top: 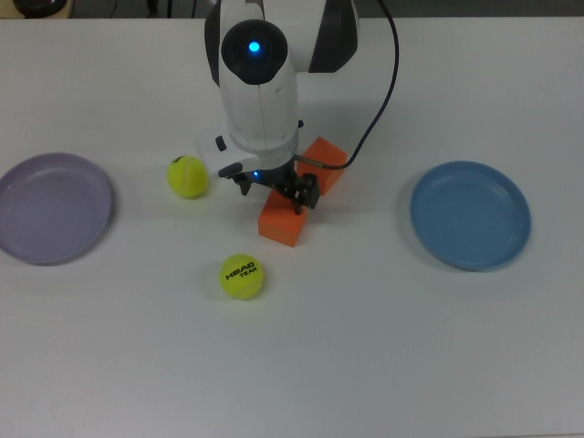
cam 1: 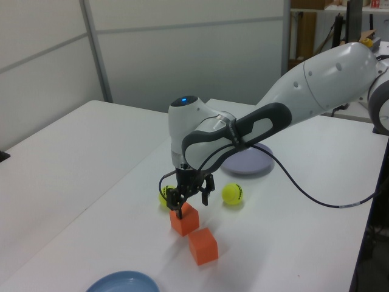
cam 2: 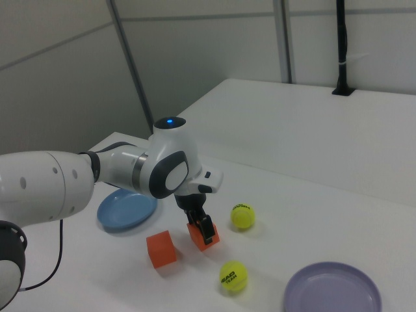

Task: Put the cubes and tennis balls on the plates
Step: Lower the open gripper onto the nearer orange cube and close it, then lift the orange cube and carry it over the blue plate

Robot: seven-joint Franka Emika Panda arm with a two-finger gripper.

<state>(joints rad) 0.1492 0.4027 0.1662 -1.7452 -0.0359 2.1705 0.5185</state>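
Note:
One orange cube (top: 283, 224) (cam 1: 185, 221) (cam 2: 207, 239) lies mid-table, and my gripper (top: 274, 191) (cam 1: 190, 201) (cam 2: 201, 227) hangs low right over it, open, a finger down either side of its top. The second cube (top: 327, 162) (cam 1: 203, 246) (cam 2: 161, 249) sits just beside it, partly behind the arm in the top view. Two lettered tennis balls (top: 241, 276) (cam 2: 233, 275) rest on the table. The lavender plate (top: 53, 208) (cam 1: 249, 164) (cam 2: 331, 296) and blue plate (top: 470, 214) (cam 1: 121, 283) (cam 2: 127, 209) hold nothing.
A black cable (top: 388, 64) runs from the arm toward the table's far edge in the top view. White wall panels stand behind the table in the left view and right view.

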